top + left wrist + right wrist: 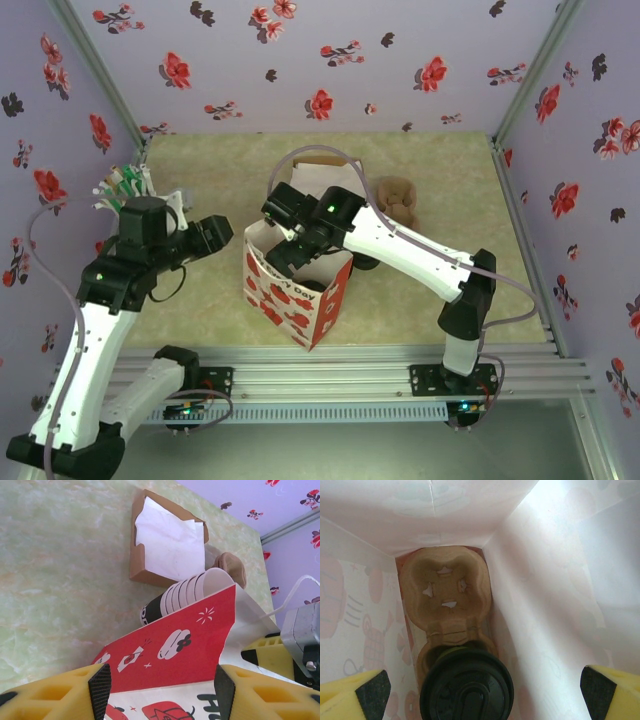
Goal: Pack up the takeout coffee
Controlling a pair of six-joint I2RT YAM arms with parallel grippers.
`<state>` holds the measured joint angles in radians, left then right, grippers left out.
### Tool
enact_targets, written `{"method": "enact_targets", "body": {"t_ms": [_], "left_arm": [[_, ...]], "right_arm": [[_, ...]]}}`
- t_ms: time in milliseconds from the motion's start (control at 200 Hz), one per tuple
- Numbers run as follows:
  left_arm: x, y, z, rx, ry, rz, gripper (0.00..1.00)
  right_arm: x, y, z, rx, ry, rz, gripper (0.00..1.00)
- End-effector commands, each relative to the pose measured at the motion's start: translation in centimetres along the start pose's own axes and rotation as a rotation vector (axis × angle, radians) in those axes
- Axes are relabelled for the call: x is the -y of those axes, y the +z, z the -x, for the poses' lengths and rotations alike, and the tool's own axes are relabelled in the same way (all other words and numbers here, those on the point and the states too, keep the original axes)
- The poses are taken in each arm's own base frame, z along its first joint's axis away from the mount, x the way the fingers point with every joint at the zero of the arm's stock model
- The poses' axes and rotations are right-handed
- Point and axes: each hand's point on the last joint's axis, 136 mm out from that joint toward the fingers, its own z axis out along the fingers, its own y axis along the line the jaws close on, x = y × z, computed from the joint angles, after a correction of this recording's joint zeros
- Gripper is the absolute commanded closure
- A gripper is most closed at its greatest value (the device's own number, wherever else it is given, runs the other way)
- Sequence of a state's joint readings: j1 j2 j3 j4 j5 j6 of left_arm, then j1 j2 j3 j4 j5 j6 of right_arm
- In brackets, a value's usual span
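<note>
Two end effectors work around one paper bag (300,300) in the overhead view: my right end effector (290,250) is dipped into the bag's open mouth, and my left end effector (218,235) hangs just beside the bag's left wall, apart from it. From my left wrist, the jaws stand about half open and grip nothing. Past the bag's red panel I count one nested stack of cups (185,592), several rims deep, and one brown box (140,560) lined with white paper, both behind the bag on the surface (60,580). From my right wrist, looking down inside the bag, one pulp carrier (445,587) lies on the bag's floor with two wells. The far well is empty and the near one holds the takeout coffee (466,687), one cup with its black lid on. My right fingers (370,692) are spread wide either side of it, holding nothing. I judge the cup seated and released, so doing this well means lifting straight up out of the bag, jaws wide, clear of the lid and the thin walls so the bag doesn't tip.
</note>
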<state>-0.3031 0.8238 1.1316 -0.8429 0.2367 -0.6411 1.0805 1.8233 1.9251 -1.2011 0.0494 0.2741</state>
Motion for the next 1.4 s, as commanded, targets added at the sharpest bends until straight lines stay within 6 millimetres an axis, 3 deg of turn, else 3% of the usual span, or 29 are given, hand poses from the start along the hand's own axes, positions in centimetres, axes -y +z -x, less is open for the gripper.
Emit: {"method": "enact_targets", "body": {"t_ms": [0, 260, 535, 780, 950, 1395], "left_arm": [[-0.1, -1.0, -1.0, -0.003, -0.015, -0.01, 0.42], [-2.5, -2.6, -5.4, -0.064, -0.062, 0.023, 0.5], [-3.4, -0.8, -9.5, -0.145, -0.172, -0.056, 0.52], [-2.0, 1.1, -10.3, -0.149, -0.192, -0.15, 0.53], [-1.6, 1.3, -10.2, -0.14, -0.177, -0.153, 0.53], [-2.3, 3.3, -10.2, -0.13, -0.173, -0.121, 0.52]], "right_arm": [[-0.1, -2.4, 0.9, 0.07, 0.024, -0.003, 0.01], [-0.1, -2.6, 1.2, 0.088, 0.027, -0.013, 0.01], [0.0, -2.6, 2.1, 0.106, 0.041, -0.033, 0.01], [-0.5, -4.8, 3.0, 0.173, 0.053, -0.008, 0.01], [-0.8, -6.8, 3.3, 0.23, 0.067, 0.021, 0.01], [-1.2, -13.2, 2.8, 0.426, 0.099, 0.142, 0.01]]}}
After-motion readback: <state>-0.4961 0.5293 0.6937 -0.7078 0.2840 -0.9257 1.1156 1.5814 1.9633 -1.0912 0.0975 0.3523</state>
